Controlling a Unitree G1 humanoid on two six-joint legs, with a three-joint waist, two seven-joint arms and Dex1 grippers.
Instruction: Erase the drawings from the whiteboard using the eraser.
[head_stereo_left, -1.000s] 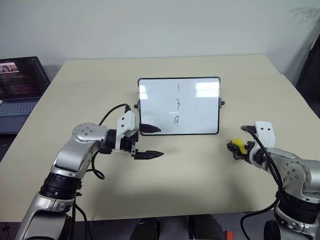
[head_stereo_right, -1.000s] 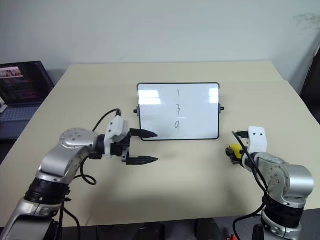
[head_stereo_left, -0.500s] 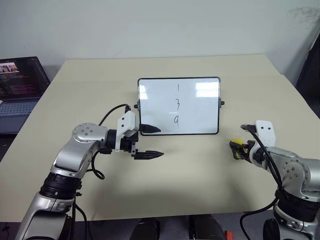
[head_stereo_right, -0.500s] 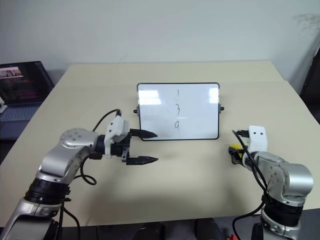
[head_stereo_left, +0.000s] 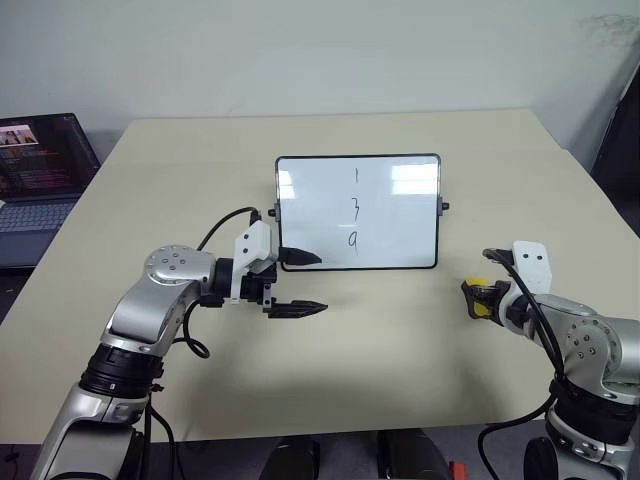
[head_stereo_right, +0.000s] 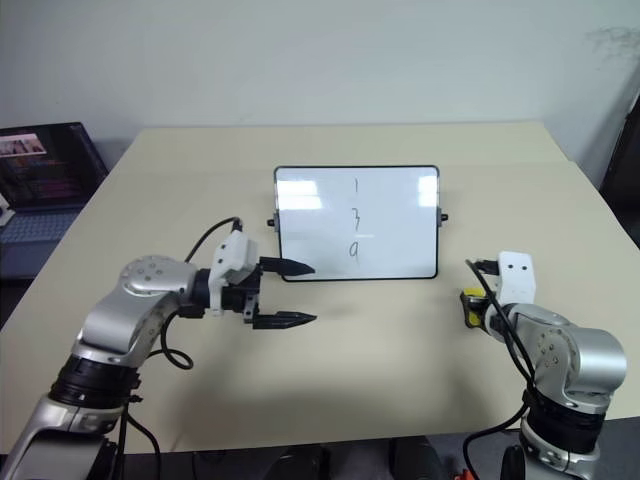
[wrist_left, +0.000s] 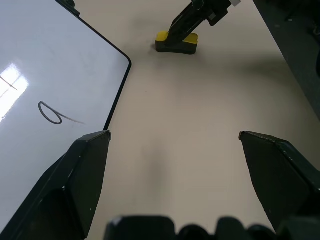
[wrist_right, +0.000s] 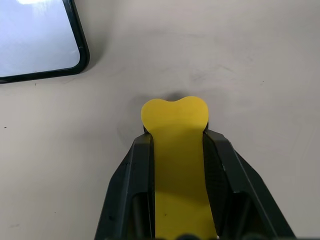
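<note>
The whiteboard (head_stereo_left: 358, 212) stands propped at the table's middle, with the drawings (head_stereo_left: 354, 207) in a column of three dark marks on its face. To its right the yellow eraser (head_stereo_left: 479, 297) rests on the table, and my right gripper (head_stereo_left: 477, 298) is shut on it; the right wrist view has both fingers pressed against the sides of the eraser (wrist_right: 176, 150). My left gripper (head_stereo_left: 300, 283) hangs open just in front of the board's lower left corner, holding nothing. From the left wrist, the eraser (wrist_left: 176, 43) lies across the table to the right of the whiteboard (wrist_left: 45, 95).
A laptop (head_stereo_left: 40, 180) sits open off the table's far left. The beige table (head_stereo_left: 330, 370) has free room in front of the board and behind it. A dark object (head_stereo_left: 620, 140) stands past the right edge.
My right gripper has closed its fingers onto the eraser. The left arm, the board and the eraser have stayed in place.
</note>
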